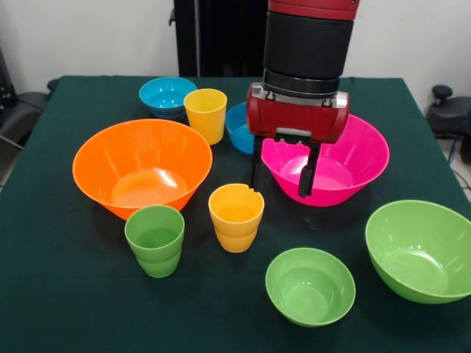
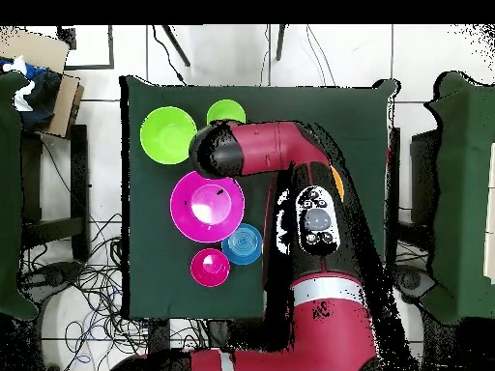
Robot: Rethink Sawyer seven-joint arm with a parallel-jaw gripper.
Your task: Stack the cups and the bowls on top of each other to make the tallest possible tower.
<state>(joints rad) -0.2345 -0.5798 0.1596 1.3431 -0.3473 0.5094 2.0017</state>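
Front view: your gripper [image 1: 283, 175] hangs over near rim of pink bowl [image 1: 353, 158], fingers apart, holding nothing; likely lining up on orange-yellow cup [image 1: 236, 216] just beside. Green cup [image 1: 155, 239], orange bowl [image 1: 141, 165], yellow cup [image 1: 205, 114], three blue bowls behind, two green bowls near you. Back-left blue bowl stacked on another. Dark green cloth [image 1: 66, 294], white wall.

Overhead view: arm [image 2: 280, 155] hides the cups. Small pink bowl [image 2: 210, 268] beside blue bowl [image 2: 243, 243]. Tiled floor, cables.
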